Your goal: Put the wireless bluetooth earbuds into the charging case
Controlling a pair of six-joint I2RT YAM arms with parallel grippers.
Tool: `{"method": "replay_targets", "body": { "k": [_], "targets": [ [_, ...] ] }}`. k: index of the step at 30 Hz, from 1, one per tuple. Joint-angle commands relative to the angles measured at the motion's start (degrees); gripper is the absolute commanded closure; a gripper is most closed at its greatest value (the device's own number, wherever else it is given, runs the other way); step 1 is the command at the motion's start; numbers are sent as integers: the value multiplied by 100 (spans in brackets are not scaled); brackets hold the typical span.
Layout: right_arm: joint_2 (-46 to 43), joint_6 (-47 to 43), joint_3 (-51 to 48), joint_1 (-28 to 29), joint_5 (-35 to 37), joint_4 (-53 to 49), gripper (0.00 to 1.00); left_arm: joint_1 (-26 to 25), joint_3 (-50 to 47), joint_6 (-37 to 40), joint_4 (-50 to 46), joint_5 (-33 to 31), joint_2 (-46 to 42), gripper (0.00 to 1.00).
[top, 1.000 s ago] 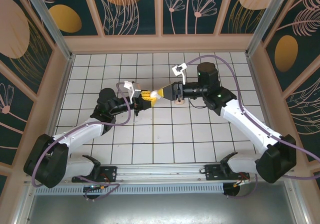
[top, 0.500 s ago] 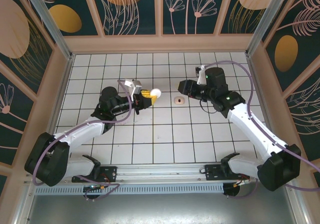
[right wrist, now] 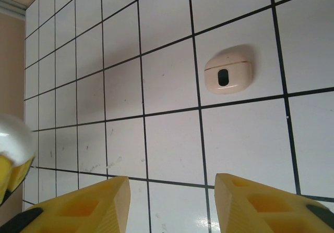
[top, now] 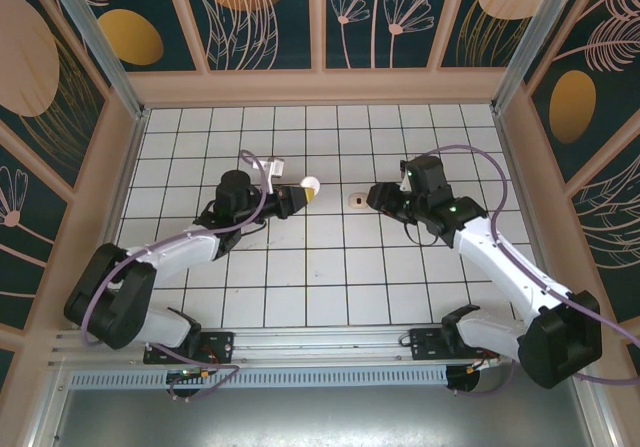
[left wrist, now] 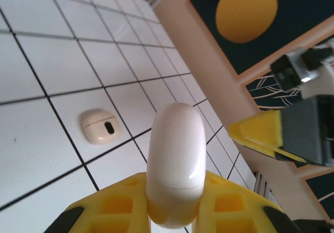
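The charging case, small, pale cream with a dark oval mark, lies closed on the white tiled floor; it also appears in the wrist views. My left gripper is shut on a smooth pale round disc, held off the floor left of the case. My right gripper stands open just right of the case, with nothing between its yellow fingers. The earbuds are out of view.
Wooden walls enclose the tiled floor on three sides. The right gripper's yellow finger shows in the left wrist view, and the held disc sits at the left edge of the right wrist view.
The right gripper let go of the pale disc and drew back to the right past the case. The left gripper kept the disc and moved lower.
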Motion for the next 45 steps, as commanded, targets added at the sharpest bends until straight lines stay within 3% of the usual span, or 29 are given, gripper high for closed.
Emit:
{"method": "replay_targets", "body": {
  "k": [1, 18, 32, 45],
  "targets": [
    [-240, 134, -146, -25, 208, -13, 53, -159, 491, -475, -385, -138, 325, 89],
    [-861, 310, -536, -29, 324, -199, 54, -822, 2192, -629, -1840, 23, 2532, 86],
    [-1035, 341, -537, -24, 416, -412, 54, -766, 2759, -351, -2512, -440, 3112, 84],
    [-1099, 394, -617, -23, 436, -394, 54, -398, 2593, -341, -2628, -678, 3089, 82]
  ]
}}
